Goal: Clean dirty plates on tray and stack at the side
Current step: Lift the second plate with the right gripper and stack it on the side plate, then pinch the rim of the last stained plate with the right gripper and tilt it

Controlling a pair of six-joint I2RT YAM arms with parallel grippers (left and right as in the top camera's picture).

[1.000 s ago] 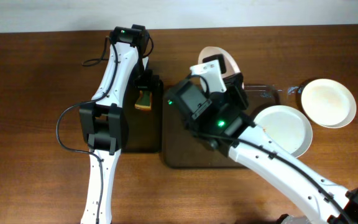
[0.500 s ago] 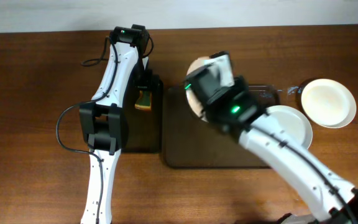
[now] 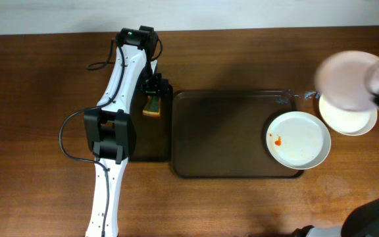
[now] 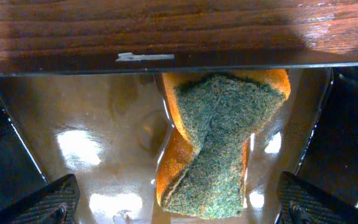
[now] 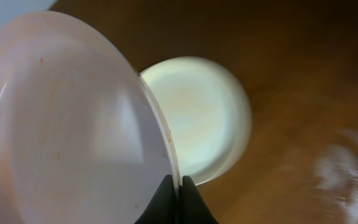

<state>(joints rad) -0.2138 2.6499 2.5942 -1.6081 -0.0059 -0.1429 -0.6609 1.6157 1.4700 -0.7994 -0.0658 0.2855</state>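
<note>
Overhead above; wrists close; shared plate (image 3: pixel 349 80) (image 5: pixel 73 124)

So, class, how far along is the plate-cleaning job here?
Done: one plate sits on the table beside the tray. In hand: the right gripper holds a second plate above it. Left: the smeared plate on the tray needs wiping; the sponge lies under the open left gripper.

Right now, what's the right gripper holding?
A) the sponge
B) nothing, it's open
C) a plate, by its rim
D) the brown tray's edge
C: in the right wrist view the right gripper is shut on the rim of a white plate, which it holds above a second plate.
</note>
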